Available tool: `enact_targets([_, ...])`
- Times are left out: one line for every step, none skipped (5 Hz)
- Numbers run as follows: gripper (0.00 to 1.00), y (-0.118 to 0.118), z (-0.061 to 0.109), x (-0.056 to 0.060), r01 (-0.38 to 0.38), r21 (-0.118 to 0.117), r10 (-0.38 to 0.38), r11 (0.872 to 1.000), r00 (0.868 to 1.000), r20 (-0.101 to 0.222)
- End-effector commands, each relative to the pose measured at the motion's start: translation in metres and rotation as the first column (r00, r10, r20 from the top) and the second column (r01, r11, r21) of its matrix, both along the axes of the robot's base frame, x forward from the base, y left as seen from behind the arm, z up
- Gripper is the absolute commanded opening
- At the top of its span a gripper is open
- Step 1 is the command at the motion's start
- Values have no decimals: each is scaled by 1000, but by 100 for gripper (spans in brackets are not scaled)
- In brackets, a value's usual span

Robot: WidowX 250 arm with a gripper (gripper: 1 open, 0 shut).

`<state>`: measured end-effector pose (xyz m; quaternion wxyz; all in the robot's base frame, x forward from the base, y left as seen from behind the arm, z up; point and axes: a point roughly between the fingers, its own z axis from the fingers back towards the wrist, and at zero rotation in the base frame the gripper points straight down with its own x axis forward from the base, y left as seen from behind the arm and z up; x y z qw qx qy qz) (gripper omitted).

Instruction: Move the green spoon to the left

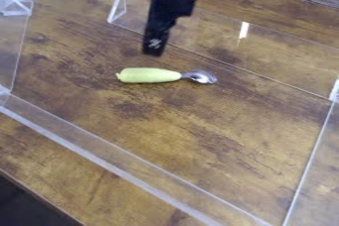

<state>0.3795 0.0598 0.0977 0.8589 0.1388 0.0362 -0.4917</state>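
My gripper (155, 44) hangs above the wooden table (225, 131), up and a little to the picture's left of the green spoon (162, 75), clear of it with bare wood showing between them. The arm is dark and blurred, and the fingertips run together into one dark tip — I cannot tell from this view whether my jaws are spread or closed. Nothing is held in them that I can see; the spoon lies on its own.

The spoon rests flat on the table, lengthwise across the picture. Its handle is thick, rounded and yellow-green, smooth like plastic, with a blunt end pointing to the picture's left. At the other end a small shiny silver bowl catches the light, joined to the handle by a short narrow neck.

Taking the spoon as the mark: the clear plastic wall (146, 185) that runs along the near edge of the table is well below it in the picture, a small upright clear panel (117, 4) stands well above it and to the left — beyond my gripper.
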Motion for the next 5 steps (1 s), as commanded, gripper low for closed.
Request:
enact_targets([100, 9, 16, 2, -24, -13, 25, 1000, 994, 102])
enact_targets([100, 8, -2, 5, -66, -36, 69, 997, 993, 95])
enact_targets([100, 2, -20, 3, -13, -63, 18, 998, 996, 90])
enact_targets([100, 3, -53, 14, 45, -86, -37, 995, 996, 87])
enact_targets([0, 13, -40, 25, 45, -48, -40, 998, 995, 96])
